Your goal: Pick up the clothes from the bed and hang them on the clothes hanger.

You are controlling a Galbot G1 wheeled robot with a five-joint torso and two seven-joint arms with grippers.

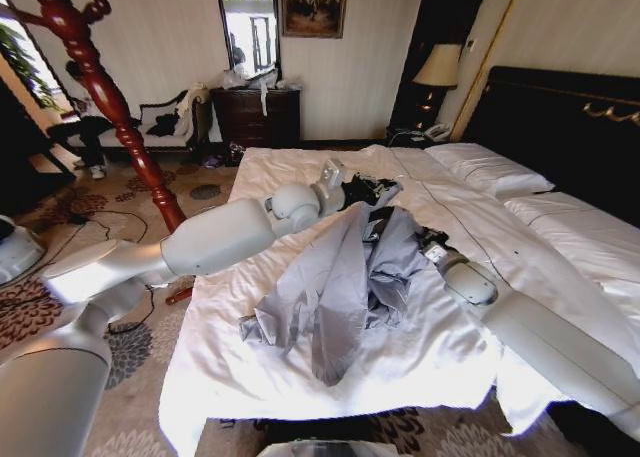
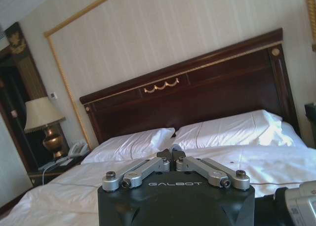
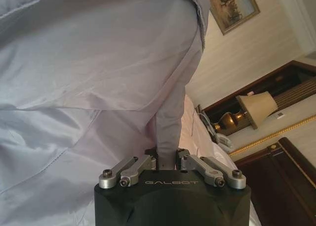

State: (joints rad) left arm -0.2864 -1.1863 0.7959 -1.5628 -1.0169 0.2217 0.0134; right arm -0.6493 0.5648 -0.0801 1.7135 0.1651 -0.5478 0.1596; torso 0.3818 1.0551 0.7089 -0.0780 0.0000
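Right gripper (image 3: 167, 162), pinched on a fold of the grey clothes (image 1: 345, 272), lifts them over the bed (image 1: 420, 357); cloth trails near-left. Left gripper (image 2: 171, 161), fingers together, hovers just left, holding a thin bit of the cloth.

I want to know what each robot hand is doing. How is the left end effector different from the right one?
The right end effector is shut on a fold of the grey shirt, while the left end effector is shut on a thin bit of it. The right one is draped in cloth; the left one faces the bare pillows and headboard. Both hang over the bed.
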